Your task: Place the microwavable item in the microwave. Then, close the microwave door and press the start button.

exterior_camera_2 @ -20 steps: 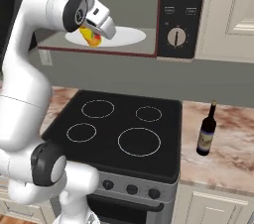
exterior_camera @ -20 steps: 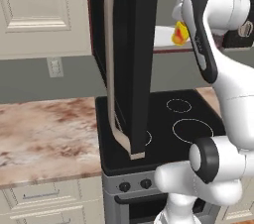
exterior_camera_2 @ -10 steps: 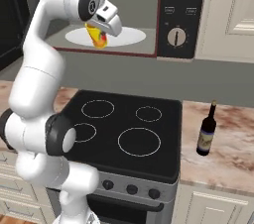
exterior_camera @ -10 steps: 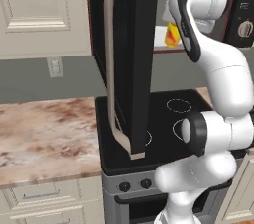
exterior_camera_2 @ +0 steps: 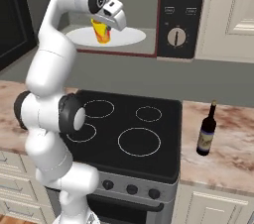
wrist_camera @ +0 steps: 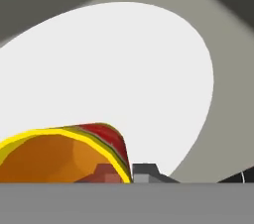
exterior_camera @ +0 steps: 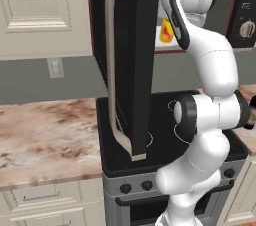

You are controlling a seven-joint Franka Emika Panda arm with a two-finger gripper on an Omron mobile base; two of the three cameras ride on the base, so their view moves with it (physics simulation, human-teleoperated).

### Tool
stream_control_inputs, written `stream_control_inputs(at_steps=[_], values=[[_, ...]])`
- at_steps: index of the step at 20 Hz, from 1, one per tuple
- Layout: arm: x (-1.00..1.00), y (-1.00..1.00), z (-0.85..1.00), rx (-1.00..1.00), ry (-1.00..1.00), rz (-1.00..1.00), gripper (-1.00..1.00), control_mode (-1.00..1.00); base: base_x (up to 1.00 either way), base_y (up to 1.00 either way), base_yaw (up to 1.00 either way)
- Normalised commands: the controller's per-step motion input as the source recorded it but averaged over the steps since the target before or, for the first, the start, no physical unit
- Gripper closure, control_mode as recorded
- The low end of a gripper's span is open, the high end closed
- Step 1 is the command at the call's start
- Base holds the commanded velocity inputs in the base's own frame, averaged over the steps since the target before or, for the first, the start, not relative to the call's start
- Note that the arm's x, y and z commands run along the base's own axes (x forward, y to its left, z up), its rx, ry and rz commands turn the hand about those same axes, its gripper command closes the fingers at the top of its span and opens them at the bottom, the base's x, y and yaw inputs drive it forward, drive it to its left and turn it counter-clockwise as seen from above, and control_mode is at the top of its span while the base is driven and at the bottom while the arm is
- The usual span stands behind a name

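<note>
Yellow cup [exterior_camera_2: 101, 31] gripped by claw [exterior_camera_2: 105, 28], one white plate [exterior_camera_2: 130, 36], one bottle [exterior_camera_2: 206, 130]

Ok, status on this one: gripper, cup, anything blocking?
Gripper shut on yellow cup, at the microwave cavity over white plate. Microwave door wide open. Nothing blocking; wine bottle off on counter.

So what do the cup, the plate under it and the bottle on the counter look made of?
Cup: looks like matte yellow plastic or paper, slightly see-through with a printed red mark. Plate: plain white, maybe ceramic or glass. Bottle: dark glass by its looks, with a paper-like label.
</note>
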Motion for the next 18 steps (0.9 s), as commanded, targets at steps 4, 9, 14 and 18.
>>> stream_control_inputs(at_steps=[4, 9, 14, 18], values=[[0.57, 0.07, -0.19, 0.0, 0.09, 0.0, 1.0, -1.0, 0.0, 0.0, 0.0], [0.5, 0.06, -0.06, 0.0, 0.03, 0.0, -1.0, -1.0, 0.0, 0.0, 0.0], [0.13, 0.05, 0.0, 0.0, 0.0, 0.0, -1.0, -1.0, 0.0, 0.0, 0.0], [0.01, 0.0, 0.04, 0.0, -0.01, 0.0, -1.0, -1.0, 0.0, 0.0, 0.0]])
